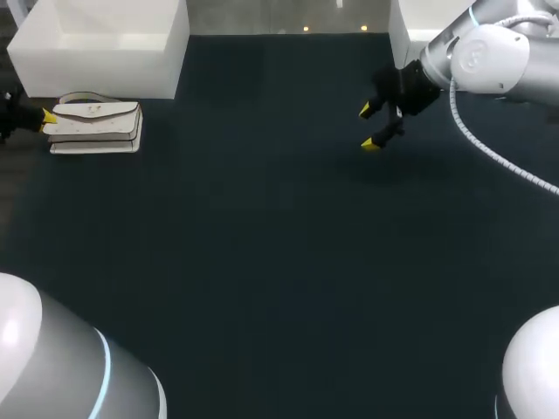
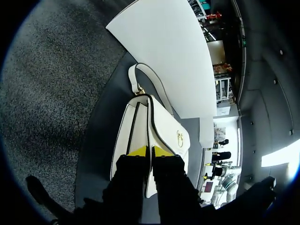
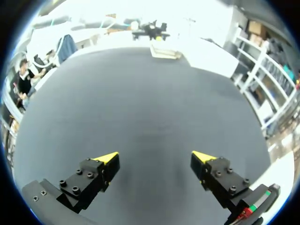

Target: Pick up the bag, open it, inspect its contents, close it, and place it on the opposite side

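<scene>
A white handbag [image 1: 96, 127] with a gold clasp and a strap lies flat at the table's far left, just in front of a white box. My left gripper [image 1: 48, 116] is at the bag's left end. In the left wrist view its yellow tips [image 2: 150, 151] stand close together, pinching a thin edge of the bag [image 2: 164, 126] from two sides. My right gripper [image 1: 369, 127] hovers open over the far right of the table with nothing between its fingers [image 3: 154, 158]. From there the bag [image 3: 165, 50] shows small, far ahead across the table.
A white box [image 1: 105, 44] stands right behind the bag, and the strap lies against its wall [image 2: 164, 47]. Another white box [image 1: 419, 22] sits at the back right near my right arm. Dark table surface [image 1: 262, 244] stretches between the two arms.
</scene>
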Controlling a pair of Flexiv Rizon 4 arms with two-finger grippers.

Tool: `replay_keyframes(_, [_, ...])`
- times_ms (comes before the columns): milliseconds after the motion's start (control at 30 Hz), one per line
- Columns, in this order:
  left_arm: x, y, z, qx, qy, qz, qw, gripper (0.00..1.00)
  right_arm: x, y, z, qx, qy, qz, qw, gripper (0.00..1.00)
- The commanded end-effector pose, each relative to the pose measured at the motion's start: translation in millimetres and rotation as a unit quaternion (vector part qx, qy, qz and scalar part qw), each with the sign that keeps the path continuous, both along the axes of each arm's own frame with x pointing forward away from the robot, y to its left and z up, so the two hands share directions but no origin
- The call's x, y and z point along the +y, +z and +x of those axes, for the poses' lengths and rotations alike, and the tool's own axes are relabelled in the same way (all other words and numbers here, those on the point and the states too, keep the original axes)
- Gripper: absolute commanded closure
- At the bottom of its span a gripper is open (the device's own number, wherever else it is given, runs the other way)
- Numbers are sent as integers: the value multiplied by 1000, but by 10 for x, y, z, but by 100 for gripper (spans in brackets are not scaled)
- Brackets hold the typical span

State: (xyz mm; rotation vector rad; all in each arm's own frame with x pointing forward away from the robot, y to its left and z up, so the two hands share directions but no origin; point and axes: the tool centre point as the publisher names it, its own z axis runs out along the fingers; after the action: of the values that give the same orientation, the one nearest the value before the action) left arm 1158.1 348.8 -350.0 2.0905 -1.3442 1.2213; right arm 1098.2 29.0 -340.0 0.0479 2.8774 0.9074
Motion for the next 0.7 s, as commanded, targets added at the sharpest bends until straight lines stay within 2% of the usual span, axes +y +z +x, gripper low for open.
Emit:
replay_keyframes(33, [-13, -18, 46, 82, -132, -32, 987, 100, -1, -5, 11, 1, 1, 1, 1000, 0])
replay_keyframes(267, [-297, 8, -75, 71, -137, -33, 987, 100, -1, -5, 11, 1, 1, 1, 1000, 0])
replay_keyframes(700, [-764, 105, -258, 26, -98, 5, 995, 100, -1, -5, 11, 1, 1, 1, 1000, 0])
